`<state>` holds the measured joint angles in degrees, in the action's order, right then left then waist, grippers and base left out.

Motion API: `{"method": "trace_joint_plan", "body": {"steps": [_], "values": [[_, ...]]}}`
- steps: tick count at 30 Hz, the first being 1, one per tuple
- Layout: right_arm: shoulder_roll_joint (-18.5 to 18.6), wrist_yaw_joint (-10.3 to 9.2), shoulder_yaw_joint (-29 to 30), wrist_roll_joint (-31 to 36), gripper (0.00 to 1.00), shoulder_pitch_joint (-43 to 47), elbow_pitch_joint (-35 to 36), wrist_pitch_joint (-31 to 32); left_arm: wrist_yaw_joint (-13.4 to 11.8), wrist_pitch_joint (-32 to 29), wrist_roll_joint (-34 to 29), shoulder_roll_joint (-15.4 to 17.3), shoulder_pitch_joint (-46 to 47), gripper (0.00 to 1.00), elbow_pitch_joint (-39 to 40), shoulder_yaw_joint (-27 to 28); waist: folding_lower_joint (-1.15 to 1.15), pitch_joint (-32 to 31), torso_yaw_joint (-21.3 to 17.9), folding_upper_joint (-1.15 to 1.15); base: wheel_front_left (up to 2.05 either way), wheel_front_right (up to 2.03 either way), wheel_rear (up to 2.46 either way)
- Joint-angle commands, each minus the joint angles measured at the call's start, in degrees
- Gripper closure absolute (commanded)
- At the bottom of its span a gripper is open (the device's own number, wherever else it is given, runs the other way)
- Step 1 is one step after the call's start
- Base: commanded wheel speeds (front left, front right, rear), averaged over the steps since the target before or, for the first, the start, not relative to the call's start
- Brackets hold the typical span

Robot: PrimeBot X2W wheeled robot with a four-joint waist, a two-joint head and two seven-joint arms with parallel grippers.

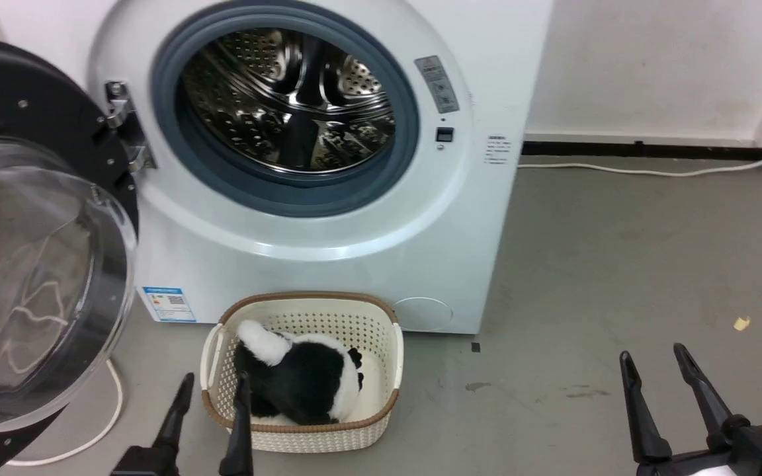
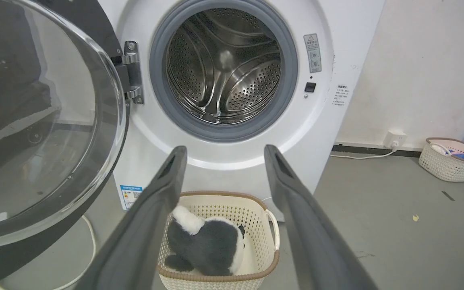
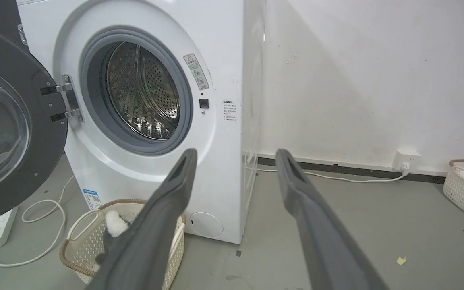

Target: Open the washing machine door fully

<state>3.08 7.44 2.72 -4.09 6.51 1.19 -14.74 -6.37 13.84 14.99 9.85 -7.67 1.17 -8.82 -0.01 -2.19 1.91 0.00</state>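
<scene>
At left, cropped washing machine door (image 1: 37,277)

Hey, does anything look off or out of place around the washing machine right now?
Nothing looks damaged or spilled. The washing machine door stands wide open on its hinge. Two small oddities: a black-and-white plush toy lies in the laundry basket before the machine, and a yellowish scrap litters the floor.

washing machine door (image 3: 10,129) — wide open | right pincer (image 3: 236,152) — fingers apart
</scene>
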Motion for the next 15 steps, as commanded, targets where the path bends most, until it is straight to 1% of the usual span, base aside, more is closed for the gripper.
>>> {"method": "trace_joint_plan", "body": {"steps": [1,5,15], "values": [[-0.19,0.05,0.06,-0.13,0.0,0.62,0.31,-0.25,-0.39,0.47,-0.84,-0.19,-0.79,0.0,0.11,-0.5,0.01,0.15,-0.64,0.0,0.0,0.0,0.0],[-0.2,0.05,0.09,-0.33,0.0,1.24,0.46,-0.25,-1.07,0.6,-1.47,-0.68,-1.22,0.0,-0.51,-1.11,0.01,0.4,-1.17,0.0,0.0,0.0,0.0],[-0.2,0.05,0.11,-0.73,0.0,1.19,0.56,-0.25,-1.66,0.86,-2.5,-0.41,-0.07,0.0,-3.79,-1.47,0.01,1.23,-1.31,0.0,0.0,0.0,0.0]]}}
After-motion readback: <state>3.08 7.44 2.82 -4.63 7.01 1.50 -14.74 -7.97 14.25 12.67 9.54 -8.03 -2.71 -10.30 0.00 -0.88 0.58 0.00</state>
